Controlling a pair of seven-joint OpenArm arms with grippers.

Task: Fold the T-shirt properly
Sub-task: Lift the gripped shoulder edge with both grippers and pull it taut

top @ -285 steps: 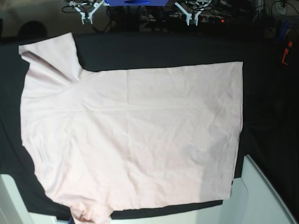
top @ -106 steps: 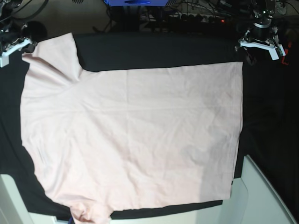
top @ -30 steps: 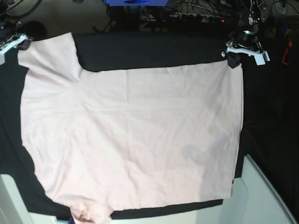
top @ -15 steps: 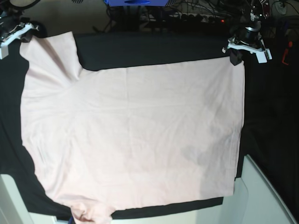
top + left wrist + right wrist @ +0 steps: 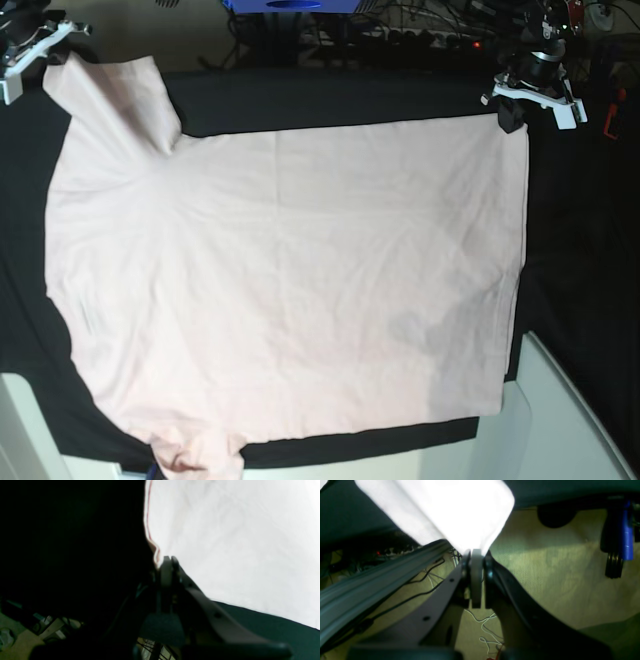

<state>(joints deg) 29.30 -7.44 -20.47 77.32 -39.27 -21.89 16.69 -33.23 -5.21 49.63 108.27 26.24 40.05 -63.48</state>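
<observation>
We see the pale pink T-shirt spread plain side up over the black cloth that covers the table, with its hem toward the base view's right and its sleeves toward the left. The far sleeve is drawn up to a point at the upper left corner. There our right gripper has its jaws clamped on the sleeve's tip, which hangs over the beige floor. Our left gripper is pinched shut on the far hem corner, right at the shirt's stitched edge. A white panel sits at the near right.
</observation>
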